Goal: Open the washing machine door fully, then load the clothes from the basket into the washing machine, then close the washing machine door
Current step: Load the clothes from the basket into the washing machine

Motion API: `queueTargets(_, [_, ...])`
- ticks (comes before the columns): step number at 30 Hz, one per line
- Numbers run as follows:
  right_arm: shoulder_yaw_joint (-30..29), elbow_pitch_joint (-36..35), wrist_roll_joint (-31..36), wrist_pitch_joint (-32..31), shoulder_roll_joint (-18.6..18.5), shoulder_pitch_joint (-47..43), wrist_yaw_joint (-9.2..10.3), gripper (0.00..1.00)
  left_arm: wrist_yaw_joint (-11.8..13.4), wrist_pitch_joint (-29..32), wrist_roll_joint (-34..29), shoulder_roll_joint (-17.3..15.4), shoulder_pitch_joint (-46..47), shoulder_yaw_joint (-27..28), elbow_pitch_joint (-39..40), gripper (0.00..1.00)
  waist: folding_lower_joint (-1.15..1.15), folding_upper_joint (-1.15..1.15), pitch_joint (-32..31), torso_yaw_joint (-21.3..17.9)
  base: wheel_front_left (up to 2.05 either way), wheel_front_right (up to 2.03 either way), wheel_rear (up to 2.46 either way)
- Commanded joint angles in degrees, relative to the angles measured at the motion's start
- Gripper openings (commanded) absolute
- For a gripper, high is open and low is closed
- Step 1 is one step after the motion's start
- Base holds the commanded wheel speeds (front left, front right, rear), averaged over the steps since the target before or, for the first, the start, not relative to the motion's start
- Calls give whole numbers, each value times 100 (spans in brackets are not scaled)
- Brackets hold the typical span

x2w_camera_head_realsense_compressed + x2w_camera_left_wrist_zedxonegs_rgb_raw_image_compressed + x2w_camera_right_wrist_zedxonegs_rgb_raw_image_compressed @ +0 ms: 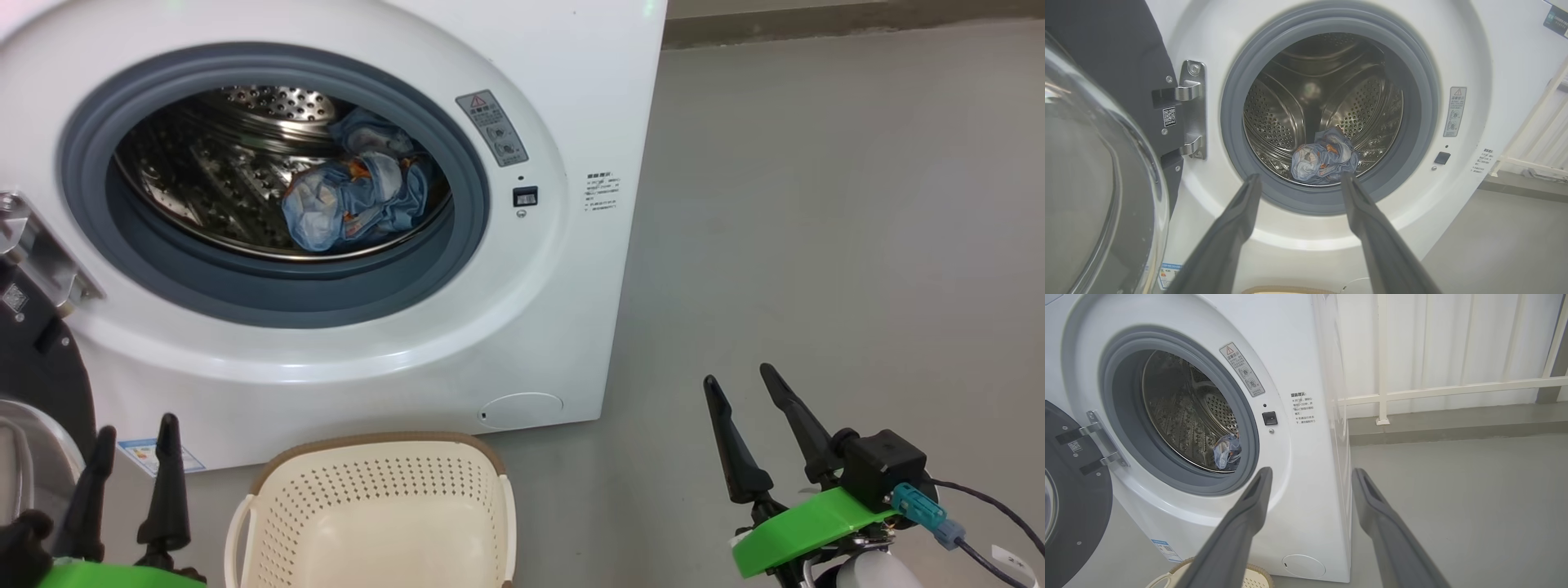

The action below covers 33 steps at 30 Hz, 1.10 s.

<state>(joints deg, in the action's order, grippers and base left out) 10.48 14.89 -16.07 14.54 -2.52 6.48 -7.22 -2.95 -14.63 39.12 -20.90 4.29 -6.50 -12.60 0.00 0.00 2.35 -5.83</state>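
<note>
One soft clothes bundle (359, 200) — perforated steel drum (204, 184)

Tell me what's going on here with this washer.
A two-armed robot is doing laundry. The washing machine door is swung open to the left, and the clothes lie inside the drum. The basket on the floor in front looks empty. Both sets of jaws stand open, holding nothing. The door is not yet closed.
</note>
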Motion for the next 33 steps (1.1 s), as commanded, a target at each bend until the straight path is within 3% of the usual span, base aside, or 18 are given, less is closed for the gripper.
queueTargets(1, [69, -128, 44, 46, -36, 102, -26, 100, 43, -37, -90, -107, 48, 282, 173, 100, 0, 0, -8, 26, 0, 0, 0])
queueTargets(33, [22, -98, 76, 46, -36, 137, -26, 100, -193, -37, -362, 207, -134, 513, 132, 100, 0, 0, -26, 81, 0, 0, 0])
